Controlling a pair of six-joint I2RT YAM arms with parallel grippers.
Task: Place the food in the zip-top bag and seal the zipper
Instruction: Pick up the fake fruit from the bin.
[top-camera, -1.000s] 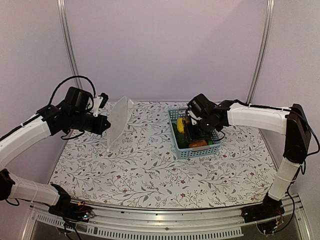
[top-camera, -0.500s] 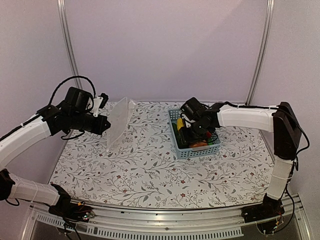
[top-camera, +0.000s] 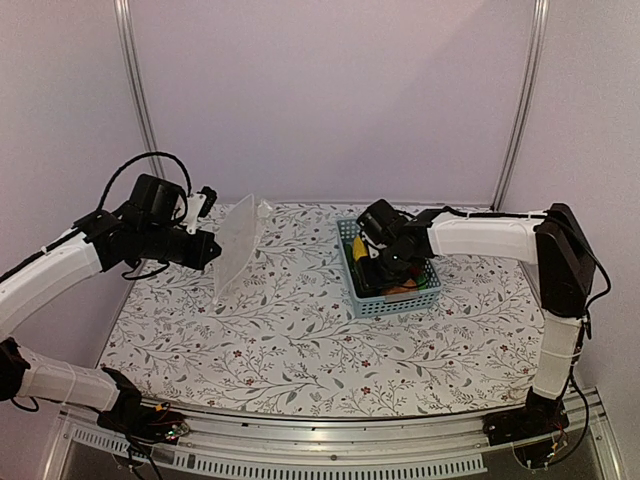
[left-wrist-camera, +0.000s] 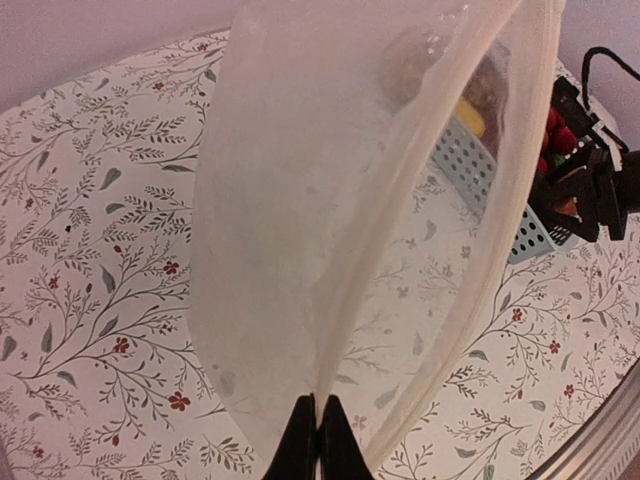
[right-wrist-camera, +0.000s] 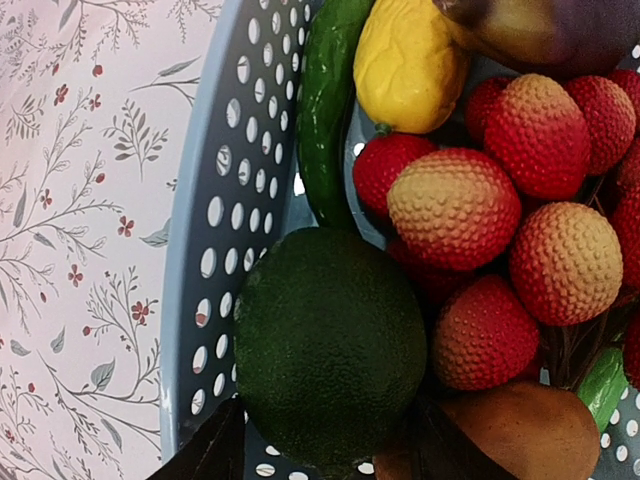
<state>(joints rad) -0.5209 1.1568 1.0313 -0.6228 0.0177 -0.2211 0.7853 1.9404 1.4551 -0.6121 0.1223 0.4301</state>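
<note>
My left gripper (top-camera: 212, 250) is shut on the edge of the clear zip-top bag (top-camera: 237, 245) and holds it upright above the table at the left. In the left wrist view the fingertips (left-wrist-camera: 318, 435) pinch the bag (left-wrist-camera: 340, 200), whose mouth gapes toward the basket. My right gripper (top-camera: 385, 270) is down in the light-blue basket (top-camera: 395, 303), open, with a finger on each side of a dark green round fruit (right-wrist-camera: 330, 345). The food around it is a yellow lemon (right-wrist-camera: 410, 60), a green cucumber (right-wrist-camera: 325, 100), red bumpy pieces (right-wrist-camera: 455, 205), a brown potato (right-wrist-camera: 530, 430) and a purple eggplant (right-wrist-camera: 560, 25).
The basket wall (right-wrist-camera: 215, 180) stands right beside the right gripper's left finger. The floral tablecloth (top-camera: 300, 340) covers the table between bag and basket. Metal posts rise at the back left (top-camera: 135, 90) and back right (top-camera: 520, 100).
My right gripper has moved left and down into the basket, onto the green round fruit. The left gripper and bag have stayed where they were.
</note>
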